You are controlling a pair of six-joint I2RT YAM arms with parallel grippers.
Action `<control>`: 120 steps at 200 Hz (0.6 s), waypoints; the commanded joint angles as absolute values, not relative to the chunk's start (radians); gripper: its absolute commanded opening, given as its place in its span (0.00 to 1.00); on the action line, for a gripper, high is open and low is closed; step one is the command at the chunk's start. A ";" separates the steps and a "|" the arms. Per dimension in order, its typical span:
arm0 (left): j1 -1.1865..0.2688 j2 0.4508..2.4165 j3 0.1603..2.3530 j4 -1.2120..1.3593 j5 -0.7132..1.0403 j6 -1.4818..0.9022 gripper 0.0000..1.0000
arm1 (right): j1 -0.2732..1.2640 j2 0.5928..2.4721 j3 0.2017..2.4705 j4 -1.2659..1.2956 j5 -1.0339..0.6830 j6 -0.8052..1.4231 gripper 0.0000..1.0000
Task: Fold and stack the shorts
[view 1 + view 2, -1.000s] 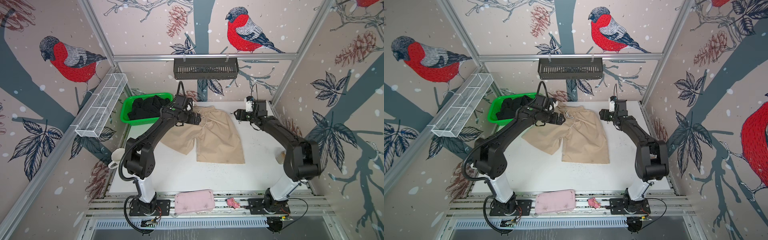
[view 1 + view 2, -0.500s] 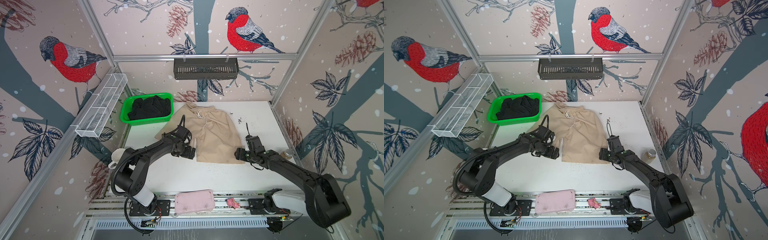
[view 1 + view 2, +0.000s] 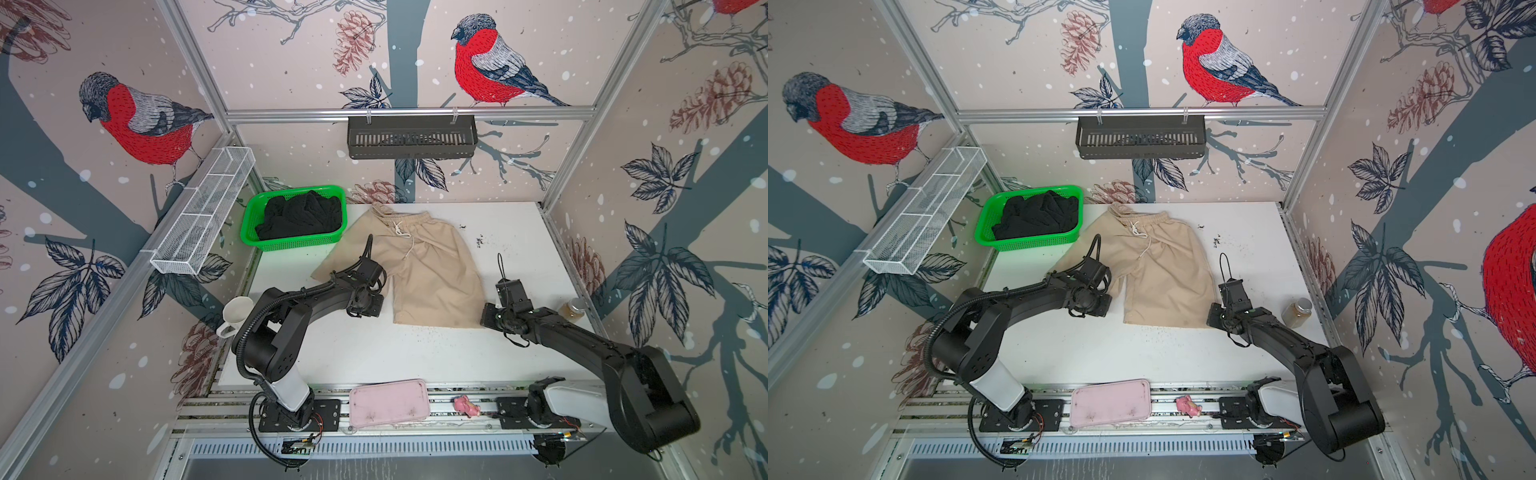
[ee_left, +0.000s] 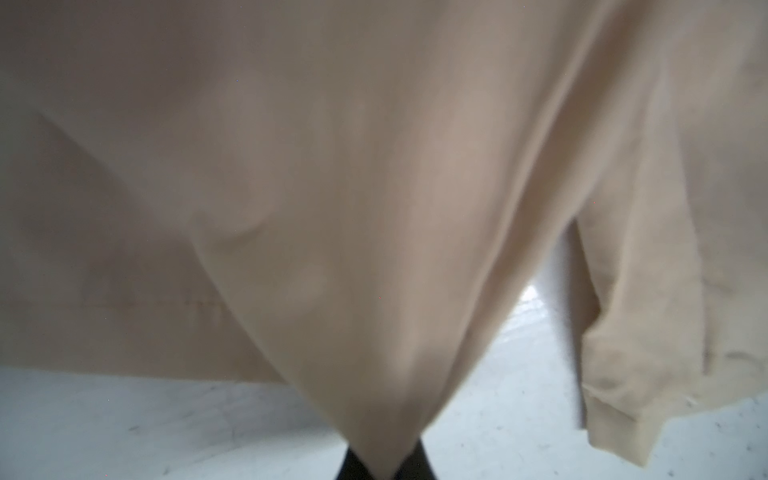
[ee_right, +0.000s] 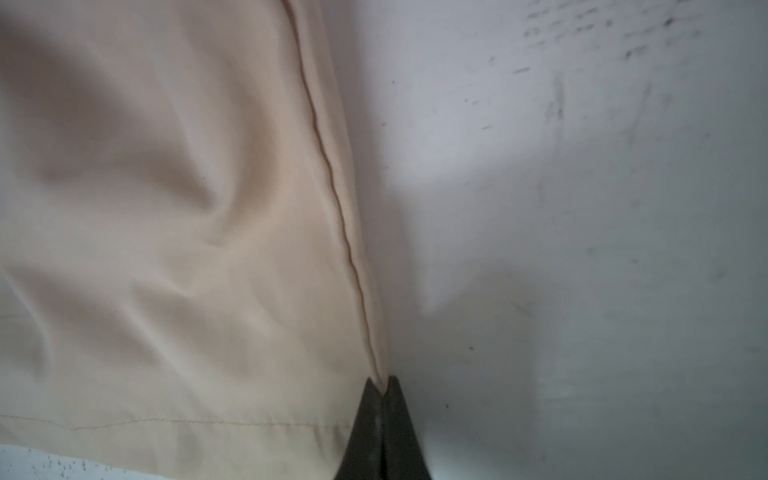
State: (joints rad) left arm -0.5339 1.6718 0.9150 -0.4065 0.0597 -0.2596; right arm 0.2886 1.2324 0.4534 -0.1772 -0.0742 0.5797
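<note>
A: On the white table (image 3: 374,353), the beige shorts (image 3: 432,266) lie spread flat, waistband toward the back wall, legs toward the arms. The black shorts (image 3: 301,216) sit bunched in the green basket (image 3: 291,245), not yet touched.

B: Pincers? Left pincer (image 4: 384,467) is closed tight on cloth at its leg's hem; the fabric tents up from the tips in the wrist view. Right pincer (image 5: 384,415) is pinched shut on the outer hem corner of the other leg, right at the side seam.

A: Judgement: the step is straightening the shorts by the leg hems, before any fold. Best done by drawing both corners apart, low, keeping the hem taut between them, then laying it down flat on the table.

B: Room: bare table lies in front of the hems and to the right of the shorts. Basket just touches the shorts' far left side; the jar (image 3: 573,309) stands near the right arm. A wide swing could clip either.
</note>
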 commanded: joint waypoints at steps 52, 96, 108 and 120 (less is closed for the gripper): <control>-0.818 1.658 0.970 -0.377 0.327 -0.543 0.00 | 0.067 1.215 0.552 -0.232 -0.100 0.479 0.11; -0.834 1.598 1.070 -0.555 0.174 -0.582 0.88 | 0.062 1.202 0.667 -0.310 -0.109 0.406 0.37; -0.788 1.589 1.135 -0.653 0.129 -0.534 0.97 | 0.086 1.200 0.699 -0.310 -0.114 0.392 0.47; -0.743 1.576 1.200 -0.706 0.075 -0.497 0.97 | 0.125 1.214 0.727 -0.279 -0.118 0.379 0.54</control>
